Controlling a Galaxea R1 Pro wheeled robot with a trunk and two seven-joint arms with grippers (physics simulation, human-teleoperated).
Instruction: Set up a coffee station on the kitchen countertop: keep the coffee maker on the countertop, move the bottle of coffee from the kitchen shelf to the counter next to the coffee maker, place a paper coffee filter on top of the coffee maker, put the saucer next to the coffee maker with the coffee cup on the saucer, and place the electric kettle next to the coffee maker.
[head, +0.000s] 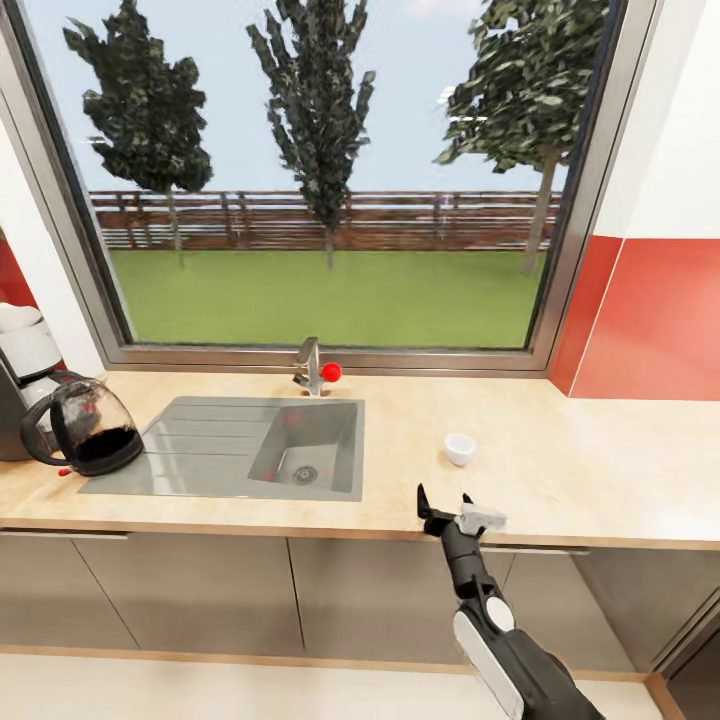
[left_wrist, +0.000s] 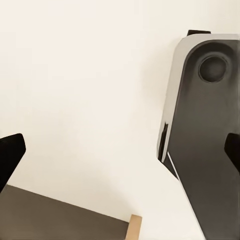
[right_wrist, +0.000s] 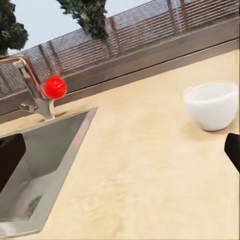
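Note:
A small white coffee cup (head: 460, 448) (right_wrist: 212, 105) stands upright on the beige countertop (head: 560, 470), right of the sink. My right gripper (head: 444, 500) (right_wrist: 120, 155) hovers open over the counter's front edge, just short of the cup, nothing between its fingers. The coffee maker (head: 22, 385) stands at the far left of the counter with a glass pot of dark liquid (head: 88, 430) in front of it and a white rounded shape on top. In the left wrist view my left gripper (left_wrist: 120, 155) is open, pointing down at pale floor.
A steel sink (head: 300, 445) with a drainboard sits mid-counter, a faucet with a red knob (head: 330, 372) (right_wrist: 55, 86) behind it. A large window spans the back wall; red panels are at the right. Part of my grey base (left_wrist: 210, 125) is below the left gripper.

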